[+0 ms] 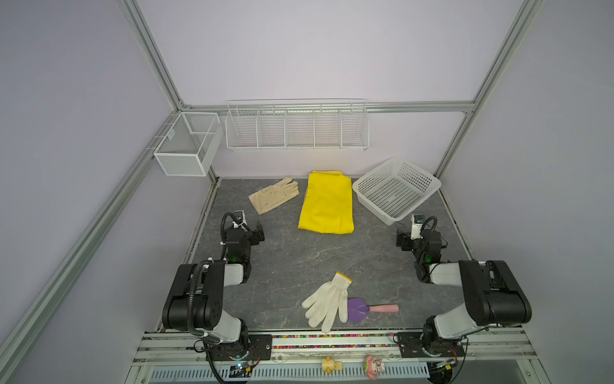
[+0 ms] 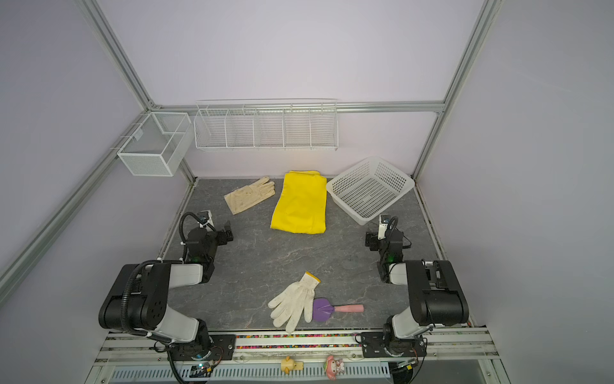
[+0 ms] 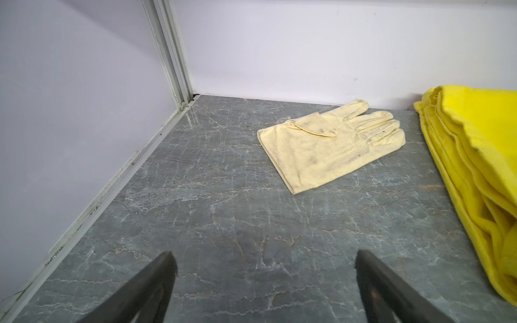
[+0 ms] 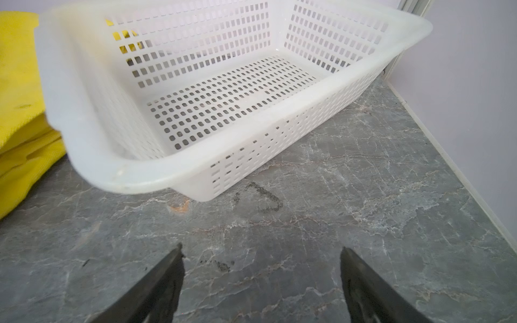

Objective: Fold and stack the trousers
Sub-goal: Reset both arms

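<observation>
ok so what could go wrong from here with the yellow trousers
1. The trousers lie in several loose layers; an open gripper pinching only the top one would probably pull the fold apart.
2. The basket sits close beside their edge, so the right gripper might knock it going in.
3. The cream glove lies near the other side; the left gripper could drag it along.

Cut off, blurred, half-covered

The trousers (image 3: 475, 167) run off the left wrist view's edge; in the right wrist view the basket (image 4: 92, 156) hides part of them, and its nearest corner is blurred. In both top views the white glove (image 1: 327, 304) overlaps one edge of the purple scoop (image 1: 358, 309).
</observation>
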